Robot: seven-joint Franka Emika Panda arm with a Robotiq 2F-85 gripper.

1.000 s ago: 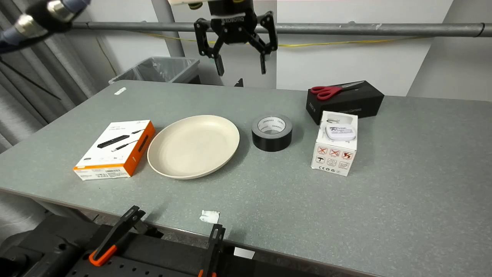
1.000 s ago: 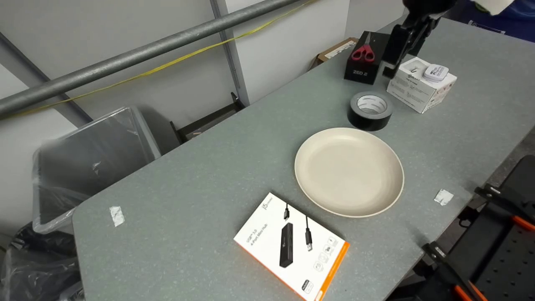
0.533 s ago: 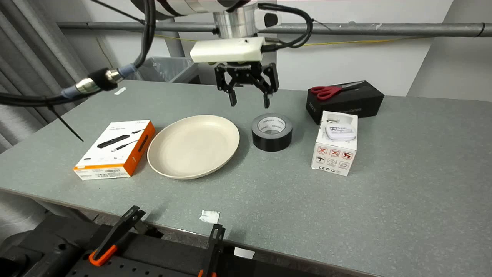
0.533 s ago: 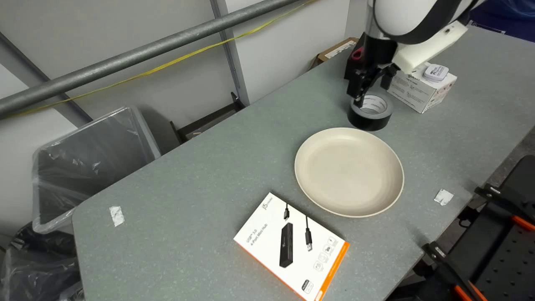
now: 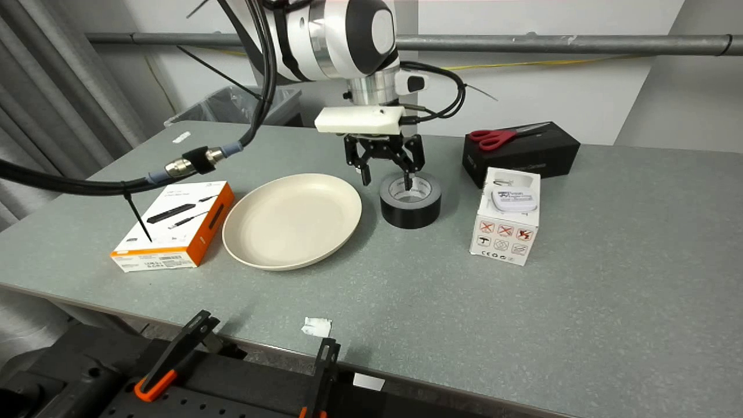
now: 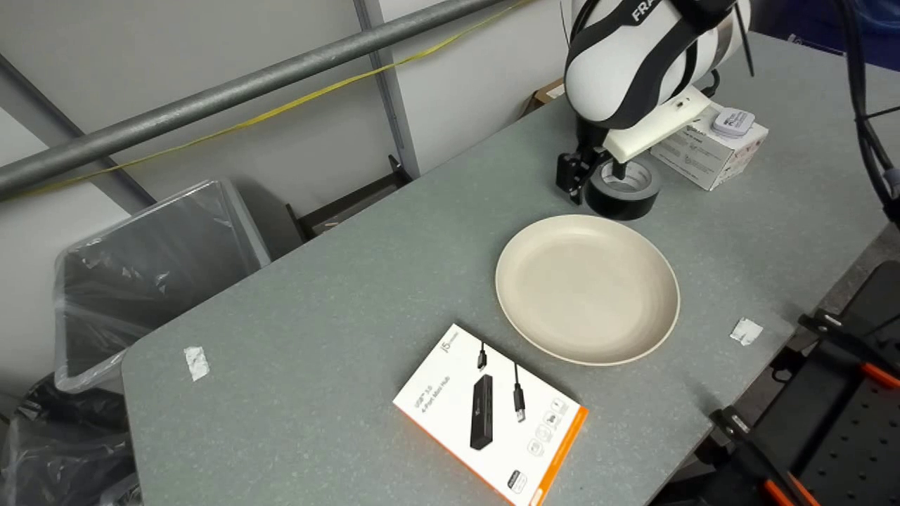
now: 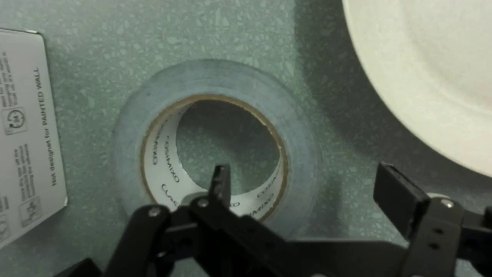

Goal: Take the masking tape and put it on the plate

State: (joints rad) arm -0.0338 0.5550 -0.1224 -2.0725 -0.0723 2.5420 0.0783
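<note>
Wrist view: gripper [image 7: 303, 175] sits over the masking tape [image 7: 217, 80], jaws wide, nothing held. One finger [image 7: 221, 182] is over the core hole, the other outside the roll, on the plate [image 7: 415, 84] side. Can't tell if the inner one is below the roll's top edge.

Tape lies flat on the table [image 5: 418, 302]; in an exterior view that's right of the plate, left of the white box [image 5: 504, 229], touching neither.

Progress, my read: lining up looks nearly finished. Grasp, lift, carry and release all remain; tape isn't on the plate.

Next should be straight down, pinch the roll's wall, confirm grip, lift, short hop left, set down.

Risk: outer finger could clip the plate's rim while descending. Tight-ish spot, I'd go slow.
</note>
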